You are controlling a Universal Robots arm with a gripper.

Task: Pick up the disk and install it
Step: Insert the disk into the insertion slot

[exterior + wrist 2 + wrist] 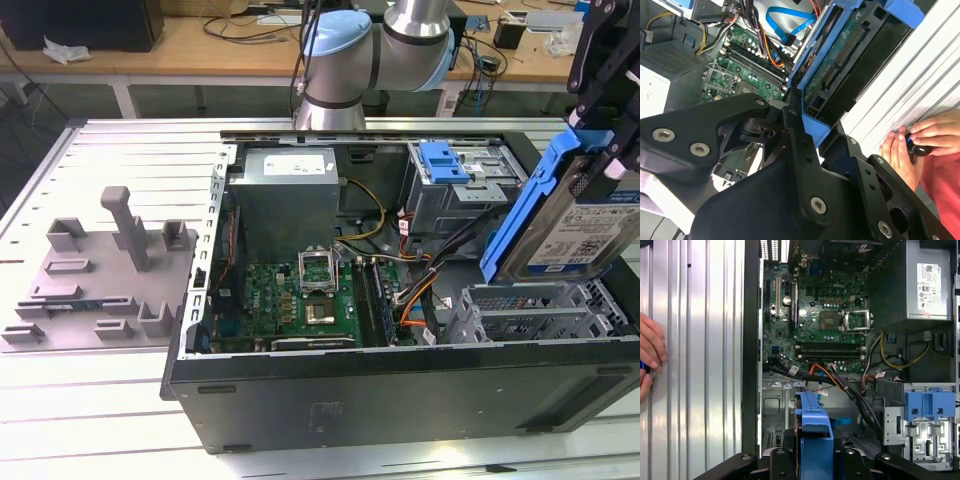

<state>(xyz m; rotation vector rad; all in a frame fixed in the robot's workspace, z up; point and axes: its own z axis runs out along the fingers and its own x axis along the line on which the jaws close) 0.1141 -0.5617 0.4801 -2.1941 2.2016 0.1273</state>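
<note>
Disk (580, 225) hangs tilted above the open computer case (400, 390), over the corner with the drive cage (530, 315), clamped at its upper edge in the gripper (597, 145); lowered at this tilt, I judge it could jam on the cage wall or snag the loose cables (420, 270) beside it
</note>
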